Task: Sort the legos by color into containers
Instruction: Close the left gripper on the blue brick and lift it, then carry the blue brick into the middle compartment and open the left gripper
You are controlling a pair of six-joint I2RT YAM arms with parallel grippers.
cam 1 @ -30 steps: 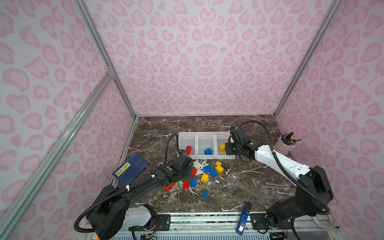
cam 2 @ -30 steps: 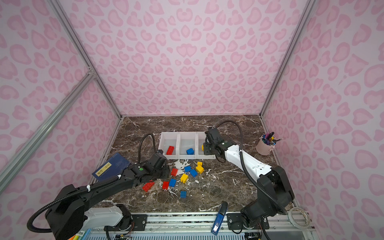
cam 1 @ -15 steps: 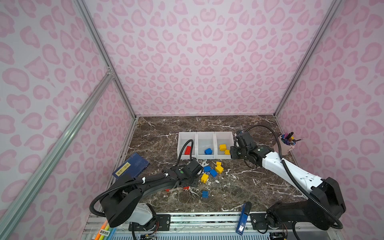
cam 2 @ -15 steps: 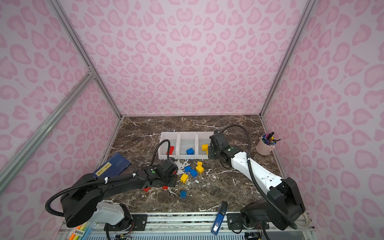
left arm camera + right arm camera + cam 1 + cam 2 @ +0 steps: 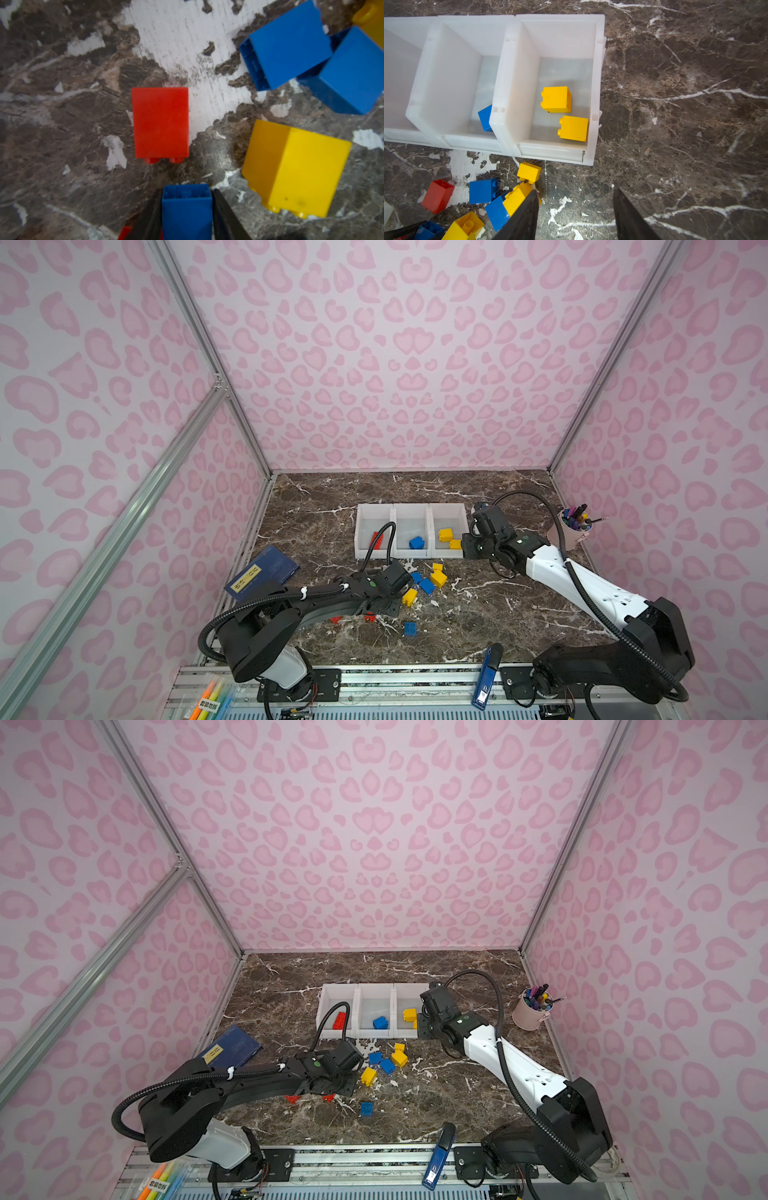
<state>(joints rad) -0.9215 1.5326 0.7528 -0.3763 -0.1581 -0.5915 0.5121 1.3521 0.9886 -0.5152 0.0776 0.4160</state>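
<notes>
Three joined white containers hold one red lego, one blue lego and two yellow legos, each colour in its own bin. Loose blue and yellow legos lie in front of the bins, with red ones partly under the left arm. My left gripper is shut on a blue lego low over the table, beside a red lego and a yellow one. My right gripper is open and empty, by the right bin's front corner.
A dark blue booklet lies at the left. A pink pen cup stands at the right wall. A blue stapler and some markers rest at the front rail.
My left gripper slid right over the pile and closed on a blue lego. My right gripper drew back from the right bin, where a second yellow lego now lies.
</notes>
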